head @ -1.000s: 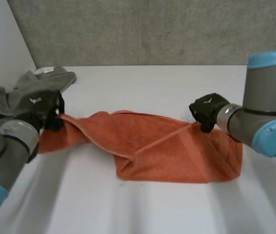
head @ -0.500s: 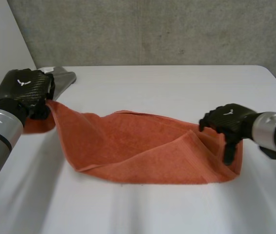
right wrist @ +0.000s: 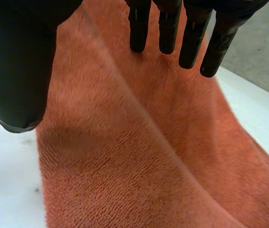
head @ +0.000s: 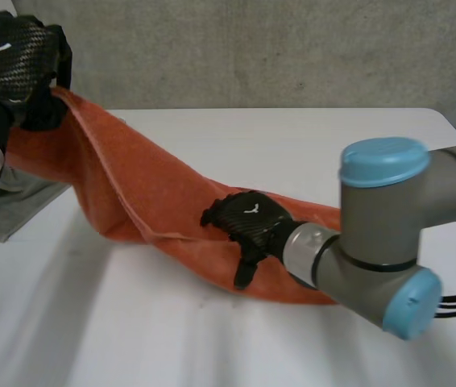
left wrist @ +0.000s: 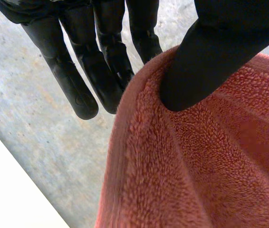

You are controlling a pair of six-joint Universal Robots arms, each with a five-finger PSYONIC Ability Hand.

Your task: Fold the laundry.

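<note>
Head view: left hand (head: 14,60) holding orange towel (head: 131,193) corner high above white table (head: 292,137); towel sloping down to right hand (head: 248,230) at its middle.
Left wrist view: thumb pinching towel edge against fingers (left wrist: 68,80).
Right wrist view: fingers (right wrist: 168,28) hovering straight, spread over towel.

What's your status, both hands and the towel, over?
Left hand pinching orange towel end, held high. Right hand open over towel middle. Grey cloth at left.

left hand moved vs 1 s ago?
Yes. The left hand went up: it was low over the table, below its far edge, and is now high against the grey wall, lifting the end of the towel that it pinches.
</note>
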